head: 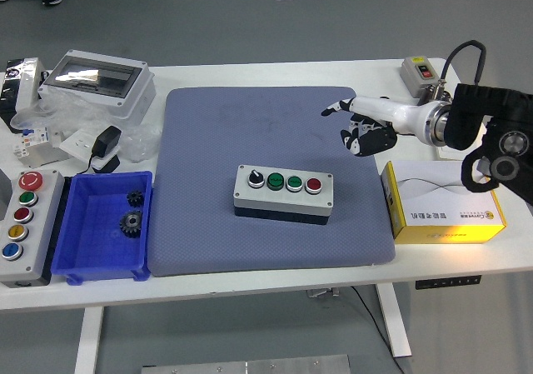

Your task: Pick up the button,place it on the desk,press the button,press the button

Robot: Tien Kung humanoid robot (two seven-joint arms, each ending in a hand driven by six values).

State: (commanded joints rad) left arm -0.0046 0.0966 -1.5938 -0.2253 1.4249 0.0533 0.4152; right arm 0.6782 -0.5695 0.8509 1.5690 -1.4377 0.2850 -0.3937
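Nearest the table's front edge, the grey five-button control station [27,226] lay at the left corner, its red, green, red, yellow and blue caps in a column. Just beside it to the right sat the blue bin [104,224] with two dark gears [132,210] inside. At the right, near the front, a yellow and white carton [443,203] rested on the white table [250,286], just off the edge of the blue-grey mat [266,174].

On the mat, a little right of its middle, stood the button box [284,192]: a grey, dark-based unit with a black selector knob, two green buttons and one red button in a row along its top. Nothing touched it.

Farther back and to the right, the right hand [362,124] hung above the mat's far right corner, well apart from the box. Its index finger was stretched out toward the left while the other fingers were curled under the palm; it held nothing. The black forearm ran off to the right edge over the carton.

At the far right corner lay a small grey switch box [419,70] with a red and a green key. Along the far left stood a grey enclosure [98,81] with a clear lid, a black power adapter [107,143] and loose plastic-wrapped parts [37,132]
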